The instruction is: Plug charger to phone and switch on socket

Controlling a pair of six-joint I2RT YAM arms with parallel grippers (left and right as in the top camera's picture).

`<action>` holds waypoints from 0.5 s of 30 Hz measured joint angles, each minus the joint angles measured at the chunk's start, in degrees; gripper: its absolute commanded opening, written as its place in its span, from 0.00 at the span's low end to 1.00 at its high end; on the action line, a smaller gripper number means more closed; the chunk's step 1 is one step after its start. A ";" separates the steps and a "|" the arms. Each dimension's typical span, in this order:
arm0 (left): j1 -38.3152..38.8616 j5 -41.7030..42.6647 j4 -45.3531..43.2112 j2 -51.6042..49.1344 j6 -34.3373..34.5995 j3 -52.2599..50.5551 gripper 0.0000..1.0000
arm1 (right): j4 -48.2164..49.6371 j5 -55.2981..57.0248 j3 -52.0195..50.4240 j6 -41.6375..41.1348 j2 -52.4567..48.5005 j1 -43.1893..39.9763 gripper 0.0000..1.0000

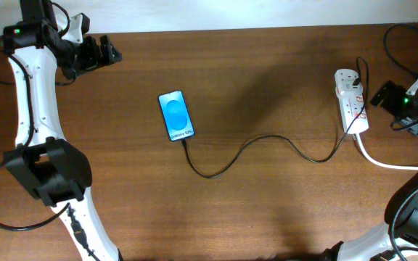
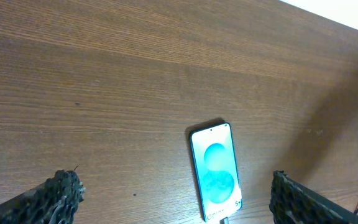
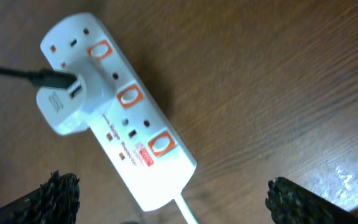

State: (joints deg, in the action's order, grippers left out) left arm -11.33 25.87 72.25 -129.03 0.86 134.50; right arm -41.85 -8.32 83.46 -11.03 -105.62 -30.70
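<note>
The phone (image 1: 176,114) lies flat mid-table, its blue screen lit; it also shows in the left wrist view (image 2: 215,171). The black charger cable (image 1: 267,141) runs from the phone's near end in a wave to the white socket strip (image 1: 352,98) at the right. In the right wrist view the cable enters a white adapter (image 3: 70,102) plugged into the strip (image 3: 135,149), which has red-orange switches. My left gripper (image 1: 101,52) is open and empty at the far left, apart from the phone. My right gripper (image 1: 380,95) is open and empty just right of the strip.
The strip's thick white cord (image 1: 383,161) curves off toward the right edge. The wooden table (image 1: 267,210) carries nothing else. Both arms' bases stand at the near left and near right corners.
</note>
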 measured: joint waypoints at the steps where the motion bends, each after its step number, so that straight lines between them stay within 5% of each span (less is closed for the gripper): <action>1: 0.00 -0.02 0.00 0.00 0.00 0.00 1.00 | 0.87 0.20 0.00 -0.15 -0.20 -0.09 0.99; 15: 0.00 -0.02 0.00 0.00 0.00 0.00 0.99 | 13.20 3.06 0.02 7.34 -9.31 2.73 0.99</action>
State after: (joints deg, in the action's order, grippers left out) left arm -11.33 25.85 72.25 -129.03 0.86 134.50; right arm -28.64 -5.26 83.48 -3.68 -114.93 -27.97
